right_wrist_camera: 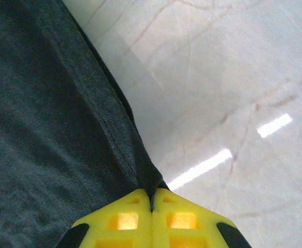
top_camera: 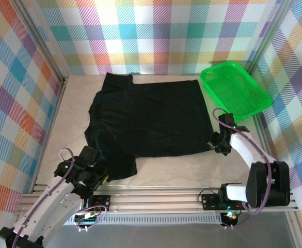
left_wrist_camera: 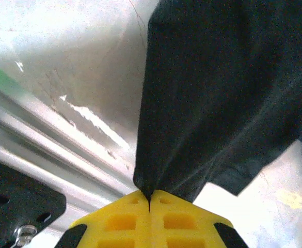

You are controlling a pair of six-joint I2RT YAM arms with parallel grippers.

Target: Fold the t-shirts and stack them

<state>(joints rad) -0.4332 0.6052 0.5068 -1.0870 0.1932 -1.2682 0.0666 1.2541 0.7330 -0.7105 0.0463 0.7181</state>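
Plain black soft cloth t-shirt [top_camera: 151, 119] lies spread across the pale desk [top_camera: 181, 170]. My left jaws are fully closed, pinching its near-left flap, possibly a sleeve. My right jaws are fully closed, pinching its near-right hem.

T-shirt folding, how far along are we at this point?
Done: the black t-shirt lies spread out on the table, with no fold in it yet. In hand: the left gripper is shut on its near left edge and the right gripper on its near right corner, which looks like the setup for a first fold. Left: all the folding, then the stacking.
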